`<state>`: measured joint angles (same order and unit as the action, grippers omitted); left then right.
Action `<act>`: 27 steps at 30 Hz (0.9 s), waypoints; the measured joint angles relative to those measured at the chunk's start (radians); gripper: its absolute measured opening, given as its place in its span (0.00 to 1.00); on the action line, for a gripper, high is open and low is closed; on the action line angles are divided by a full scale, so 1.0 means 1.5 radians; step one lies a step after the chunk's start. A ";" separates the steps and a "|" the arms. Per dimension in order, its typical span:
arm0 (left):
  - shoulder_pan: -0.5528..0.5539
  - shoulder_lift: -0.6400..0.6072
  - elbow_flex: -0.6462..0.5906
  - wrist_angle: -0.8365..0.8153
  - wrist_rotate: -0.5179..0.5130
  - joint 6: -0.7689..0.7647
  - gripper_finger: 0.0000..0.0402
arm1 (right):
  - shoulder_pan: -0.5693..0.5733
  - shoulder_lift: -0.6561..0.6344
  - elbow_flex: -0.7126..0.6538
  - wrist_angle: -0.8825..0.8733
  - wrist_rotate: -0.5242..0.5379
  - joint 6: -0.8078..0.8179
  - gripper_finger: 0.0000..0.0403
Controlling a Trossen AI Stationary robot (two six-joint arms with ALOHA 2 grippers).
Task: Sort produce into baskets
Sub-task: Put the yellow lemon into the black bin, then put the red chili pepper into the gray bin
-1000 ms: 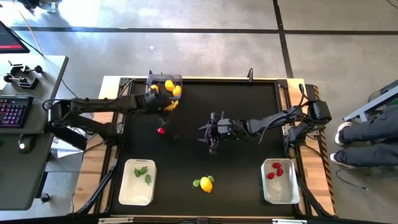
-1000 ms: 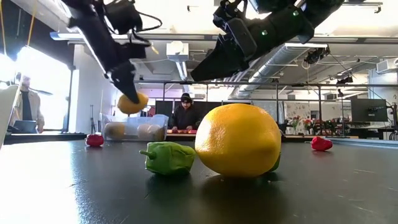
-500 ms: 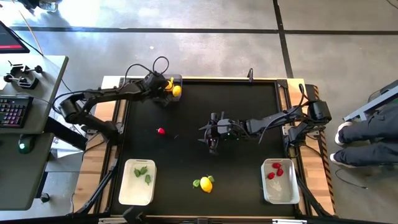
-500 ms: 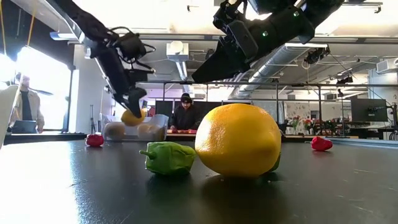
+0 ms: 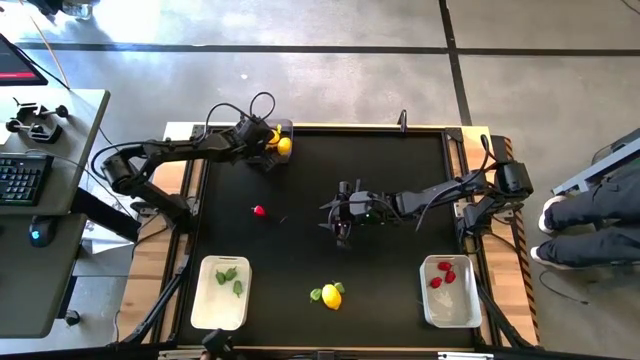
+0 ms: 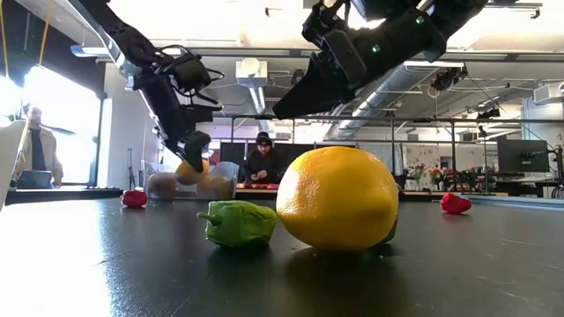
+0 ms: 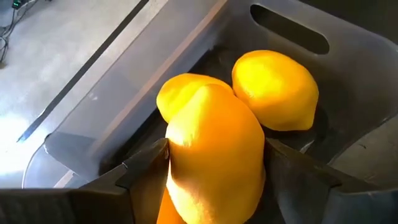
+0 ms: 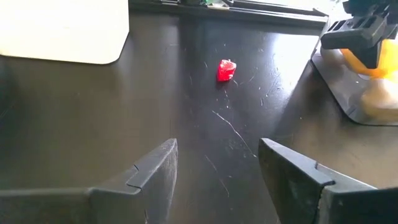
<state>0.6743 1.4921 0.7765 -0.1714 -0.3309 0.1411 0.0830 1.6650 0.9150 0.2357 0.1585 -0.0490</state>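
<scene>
The dark grey basket (image 5: pixel 283 128) stands at the table's far left corner and holds yellow-orange fruits (image 7: pixel 277 90). My left gripper (image 7: pixel 216 149) is over it, open, with one yellow-orange fruit (image 7: pixel 214 162) between its fingers. In the low view that fruit (image 6: pixel 189 170) sits in the basket, just below the gripper (image 6: pixel 194 145). My right gripper (image 8: pixel 217 174) hovers open over the table's middle (image 5: pixel 340 215) with nothing between its fingers. A red piece (image 5: pixel 259 211) lies on the table to its left. A lemon (image 5: pixel 331 295) and a green piece (image 5: pixel 316 294) lie near the front. My left gripper's fingers (image 7: pixel 146 174) stand on either side of the fruit's middle (image 7: pixel 180 162), slanting down from the table's left. I cannot tell whether they touch it. The fruit lies against another fruit (image 7: pixel 186 93) inside the basket.
A white basket (image 5: pixel 205 305) with green pieces stands near left. Another white basket (image 5: pixel 450 310) with red pieces stands near right. A person sits beyond the table's right edge (image 5: pixel 590 215). A desk with a keyboard (image 5: pixel 20 180) is on the left.
My left gripper has carried the yellow-orange fruit toward the table's far edge and down, over the dark grey basket. The fruit now sits lower, among the fruits in the basket.
</scene>
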 joint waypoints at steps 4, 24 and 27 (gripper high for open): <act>0.000 0.000 0.000 0.000 0.022 0.001 0.61 | 0.000 0.000 0.000 -0.005 0.006 0.000 0.54; -0.069 -0.191 -0.134 0.115 0.028 0.015 0.51 | 0.000 0.000 0.000 -0.039 0.040 0.000 0.54; -0.059 -0.197 -0.138 0.117 0.023 0.018 0.48 | 0.000 0.000 0.000 -0.040 0.040 0.009 0.54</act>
<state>0.5850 1.1973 0.5701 0.0045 -0.2969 0.1682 0.0830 1.6650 0.9150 0.1764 0.2184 -0.0348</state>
